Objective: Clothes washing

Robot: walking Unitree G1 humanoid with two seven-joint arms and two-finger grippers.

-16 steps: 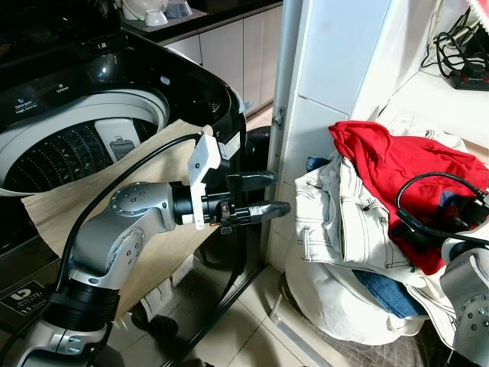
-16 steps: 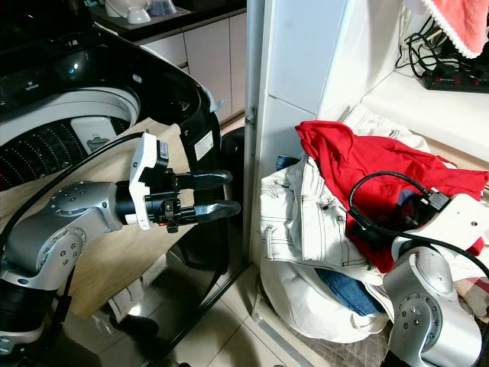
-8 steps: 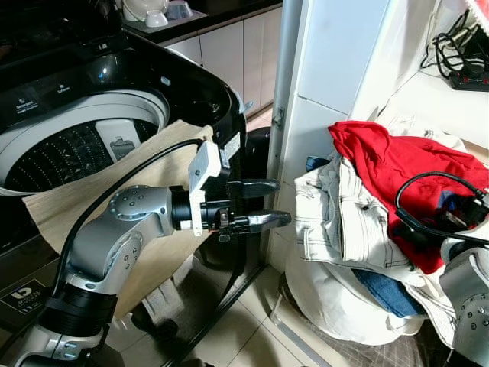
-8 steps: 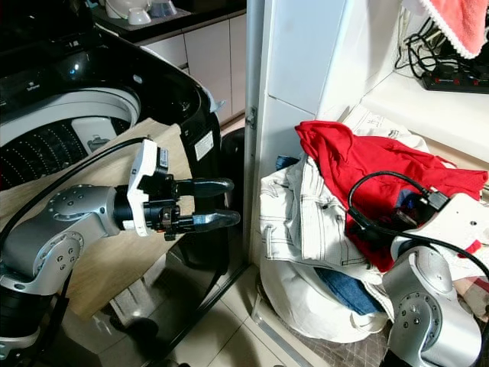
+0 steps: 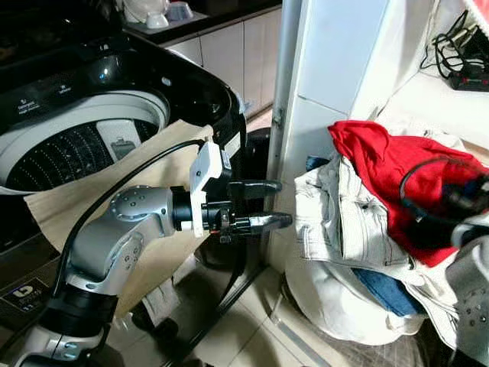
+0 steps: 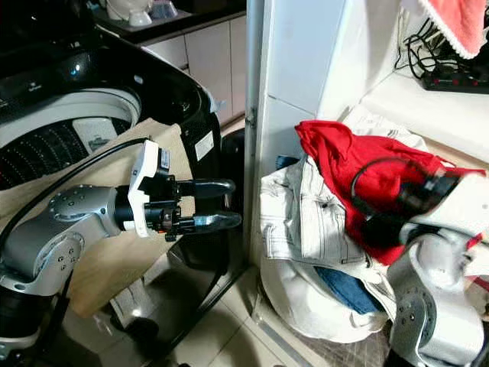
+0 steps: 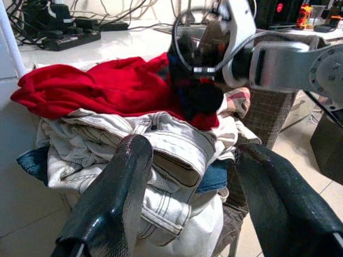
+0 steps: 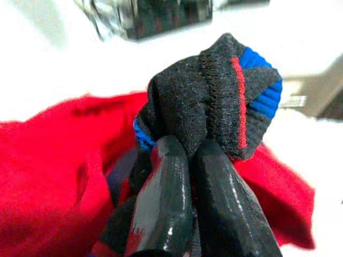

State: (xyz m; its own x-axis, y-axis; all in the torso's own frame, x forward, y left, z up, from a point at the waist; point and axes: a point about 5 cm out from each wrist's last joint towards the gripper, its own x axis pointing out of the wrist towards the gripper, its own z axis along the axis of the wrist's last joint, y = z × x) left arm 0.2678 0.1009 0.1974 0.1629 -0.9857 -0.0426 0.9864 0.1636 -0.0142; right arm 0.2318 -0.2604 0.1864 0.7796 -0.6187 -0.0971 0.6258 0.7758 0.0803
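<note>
Washing machine far left, top-loader, lid up, drum open; tan cloth draped over its front rim, hanging down behind the left arm. Left gripper held out level between machine and laundry pile, fingers apart, nothing in them, aimed at the pile and not touching it. Left elbow bent, forearm horizontal, black cable looping over it. Laundry pile sits against the white wall panel: white stitched jeans in front, red garment on top, blue denim underneath. Right gripper over the red garment, fingers pinched tight on a black sock with blue and red trim. Right arm blurred in head views, gripper tips hidden there behind wrist and cable. Pile's lower right cut off by right arm. Power strip on counter behind.
</note>
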